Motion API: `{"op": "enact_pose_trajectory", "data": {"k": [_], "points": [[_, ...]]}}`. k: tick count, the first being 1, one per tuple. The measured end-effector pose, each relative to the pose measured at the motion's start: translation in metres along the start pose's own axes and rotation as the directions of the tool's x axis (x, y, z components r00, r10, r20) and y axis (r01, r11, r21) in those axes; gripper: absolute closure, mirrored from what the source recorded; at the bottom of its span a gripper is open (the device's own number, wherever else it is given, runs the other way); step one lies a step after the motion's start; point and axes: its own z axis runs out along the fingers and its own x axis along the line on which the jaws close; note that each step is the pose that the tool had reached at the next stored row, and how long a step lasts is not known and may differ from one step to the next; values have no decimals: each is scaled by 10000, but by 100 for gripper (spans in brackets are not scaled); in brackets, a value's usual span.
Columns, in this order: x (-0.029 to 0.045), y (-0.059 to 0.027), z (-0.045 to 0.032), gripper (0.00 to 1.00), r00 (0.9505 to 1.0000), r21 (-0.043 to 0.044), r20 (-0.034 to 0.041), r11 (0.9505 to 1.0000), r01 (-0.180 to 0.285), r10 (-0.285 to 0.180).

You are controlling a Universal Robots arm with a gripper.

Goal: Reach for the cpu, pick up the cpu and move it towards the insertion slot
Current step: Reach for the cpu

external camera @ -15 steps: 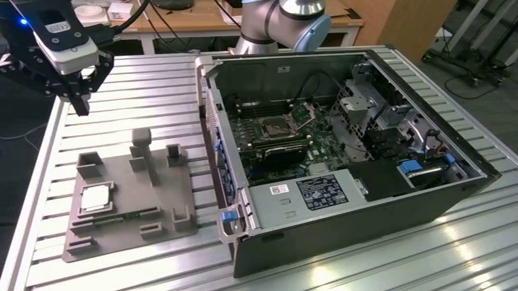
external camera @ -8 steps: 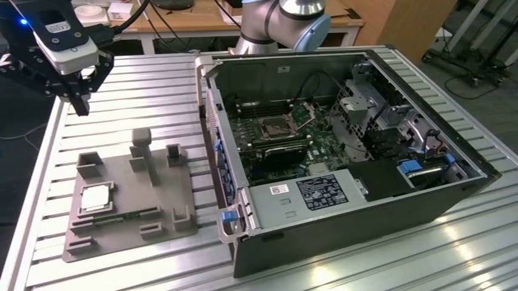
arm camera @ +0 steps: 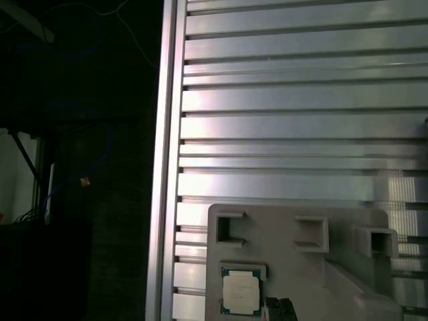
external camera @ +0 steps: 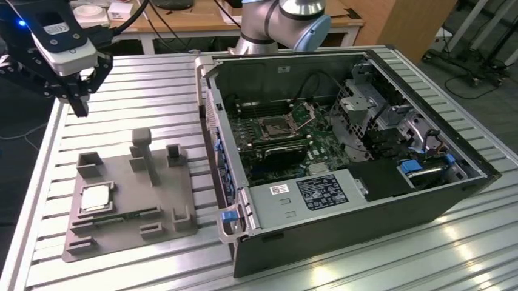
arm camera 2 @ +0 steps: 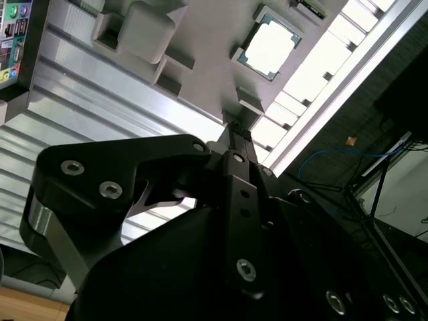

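The gripper (external camera: 80,109) hangs with fingers drawn together on nothing, above the slatted table (external camera: 154,85) at its far corner on the exterior view's left. The cpu (external camera: 96,197) lies flat in a recess of the grey fixture (external camera: 154,200) beside that table edge, well apart from the gripper; the insertion slot (external camera: 276,127) sits inside the open computer case (external camera: 348,236).

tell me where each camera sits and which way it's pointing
Exterior view: off the arm, above the table, looking down on the computer case, grey fixture and cpu; arm and hand show.
Second wrist view: on the arm behind the hand, looking past it at the fixture and cpu.
First wrist view: on the arm, facing the table's edge, fixture and cpu.
Shared: all three see the cpu in the fixture.
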Motion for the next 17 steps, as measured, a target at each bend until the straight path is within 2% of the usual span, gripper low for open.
{"op": "enact_pose_trajectory", "data": {"k": [1, 2, 4, 5, 11, 13, 14, 16, 17], "points": [[3, -1, 7, 89, 10000, -2, 4, 10000, 1, -1], [6, -2, 14, 83, 10000, -1, 4, 10000, 1, -1], [10, -5, 37, 83, 10000, 0, 2, 10000, -1, 1], [10, -8, 50, 76, 10000, 1, 1, 10000, -1, 1], [14, -49, 158, 75, 10000, 0, -14, 10000, -1, 1], [39, -52, 193, 63, 10000, 1, -23, 10000, -2, 2], [59, -53, 212, 63, 10000, 0, -22, 10000, -1, 1], [116, -53, 249, 51, 10000, 0, -21, 10000, -2, 2], [143, -53, 265, 51, 10000, 1, -23, 10000, -2, 2]]}}
